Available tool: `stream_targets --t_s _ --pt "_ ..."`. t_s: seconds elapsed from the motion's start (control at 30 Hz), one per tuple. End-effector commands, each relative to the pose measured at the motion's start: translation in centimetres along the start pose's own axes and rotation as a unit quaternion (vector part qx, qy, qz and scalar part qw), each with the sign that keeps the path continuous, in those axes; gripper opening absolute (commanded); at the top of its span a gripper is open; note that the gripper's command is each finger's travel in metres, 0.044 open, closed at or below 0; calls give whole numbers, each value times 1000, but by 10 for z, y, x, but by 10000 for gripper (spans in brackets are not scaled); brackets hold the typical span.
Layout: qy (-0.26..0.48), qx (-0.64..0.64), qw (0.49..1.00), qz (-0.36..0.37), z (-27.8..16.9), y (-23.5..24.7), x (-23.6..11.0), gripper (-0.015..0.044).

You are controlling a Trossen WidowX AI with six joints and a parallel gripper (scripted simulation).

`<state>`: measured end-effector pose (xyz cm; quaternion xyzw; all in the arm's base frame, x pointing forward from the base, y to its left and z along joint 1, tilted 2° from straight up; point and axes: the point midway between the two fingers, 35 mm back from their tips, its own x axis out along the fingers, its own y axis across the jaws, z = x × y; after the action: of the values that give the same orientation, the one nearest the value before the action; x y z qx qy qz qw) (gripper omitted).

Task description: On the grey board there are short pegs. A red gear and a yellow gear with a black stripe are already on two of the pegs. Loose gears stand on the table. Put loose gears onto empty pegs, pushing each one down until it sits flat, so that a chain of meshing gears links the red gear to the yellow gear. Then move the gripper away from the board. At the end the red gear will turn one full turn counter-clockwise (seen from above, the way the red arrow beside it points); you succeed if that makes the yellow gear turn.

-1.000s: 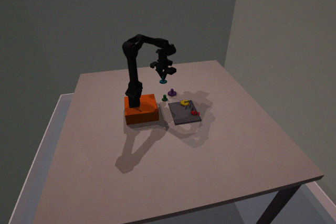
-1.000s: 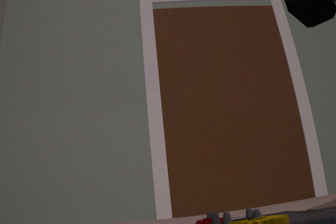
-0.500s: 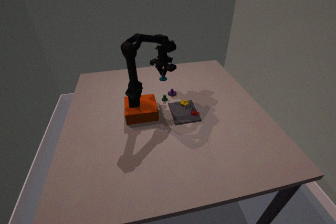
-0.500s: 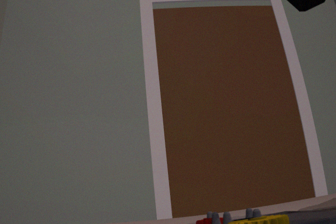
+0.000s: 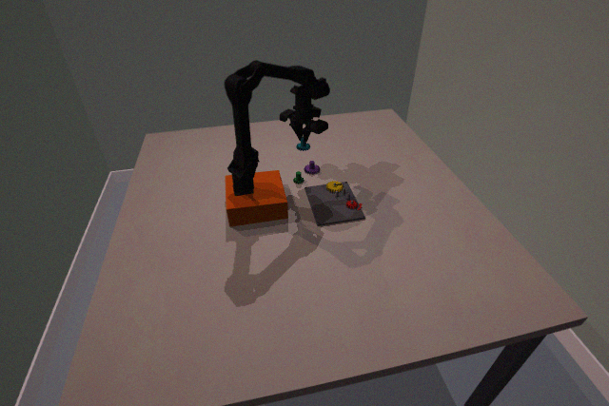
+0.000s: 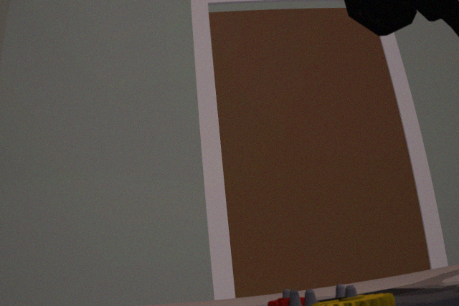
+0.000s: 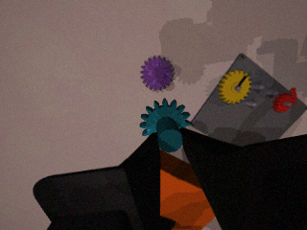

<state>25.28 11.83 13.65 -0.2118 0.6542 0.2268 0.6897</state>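
Relative to the grey board (image 5: 326, 212) (image 7: 216, 117), the gripper (image 5: 304, 140) (image 7: 168, 135) is raised above the table (image 5: 393, 293) and off the board's side, its fingers nearly closed and clamped on the upright stem of a teal gear (image 5: 303, 146) (image 7: 164, 115), whose toothed disc hangs below the fingertips. The purple gear (image 5: 311, 168) (image 7: 157, 73) and the green gear (image 5: 298, 178) stand on the table near the board, each with its stem upward. On the board, the yellow gear (image 5: 335, 186) (image 6: 357, 299) (image 7: 234, 86) with its black stripe and the smaller red gear (image 5: 352, 204) (image 6: 283, 302) (image 7: 283, 103) sit apart, bare pegs (image 5: 343, 191) (image 6: 310, 297) (image 7: 250, 103) standing between them. The orange block (image 5: 256, 212) (image 7: 184, 192) under the arm (image 5: 241, 121) lies beside the board, apart from it.
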Motion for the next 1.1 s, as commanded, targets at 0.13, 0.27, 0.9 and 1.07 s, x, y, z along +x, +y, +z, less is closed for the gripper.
stream_targets --t_s 0.13,0.27,0.9,1.07 --pt "-2 6 1000 -6 6 -20 3 0" --pt "-2 5 1000 -6 8 -30 5 0" --pt "-2 8 1000 -7 13 -77 18 0" --pt "-1 18 1000 -8 12 -90 22 0"
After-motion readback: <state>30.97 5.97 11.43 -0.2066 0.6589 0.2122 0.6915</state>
